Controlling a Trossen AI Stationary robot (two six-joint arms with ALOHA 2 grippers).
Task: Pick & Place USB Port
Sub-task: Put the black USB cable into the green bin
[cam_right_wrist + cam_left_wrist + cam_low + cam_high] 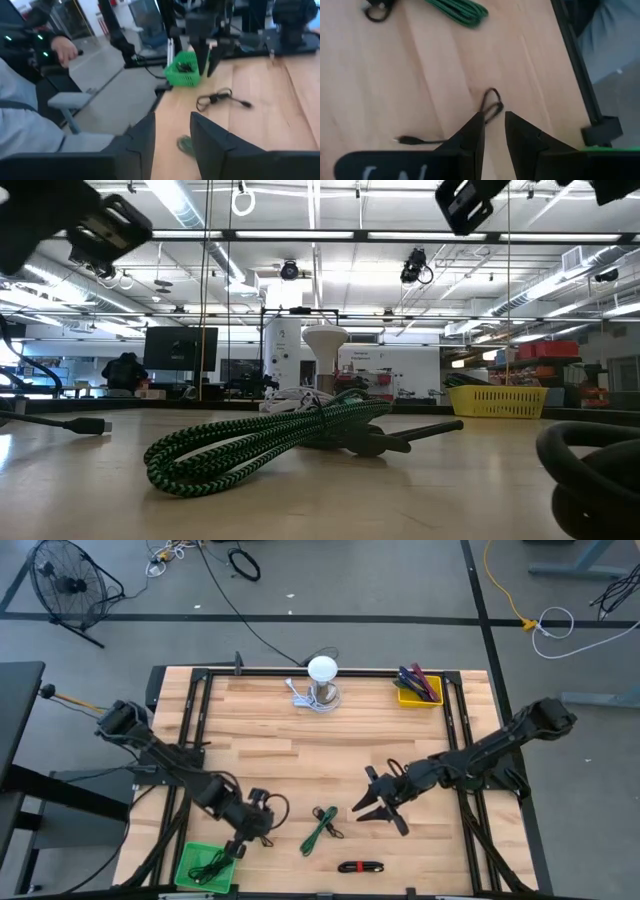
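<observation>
Several cables lie on the wooden table: a coiled green braided cable [320,828] [270,438], a thin black cable [266,810] [491,106] [220,97], another black cable against the green one, and a black-and-red bundle [360,866]. My left gripper [238,848] [494,131] is open near the table's near left corner. It hangs above the thin black cable's loop, beside the green basket [205,865] [184,70], which holds another dark cable. My right gripper [378,816] [170,142] is open, just right of the green cable, its fingers pointing toward the table's left edge.
A yellow bin [418,690] [500,400] with pens or cables stands at the far right. A white lamp-like stand [322,680] sits at the far middle. Black frame rails run along the table's edges. A person's hand and sleeve [62,47] show beyond the table's near side.
</observation>
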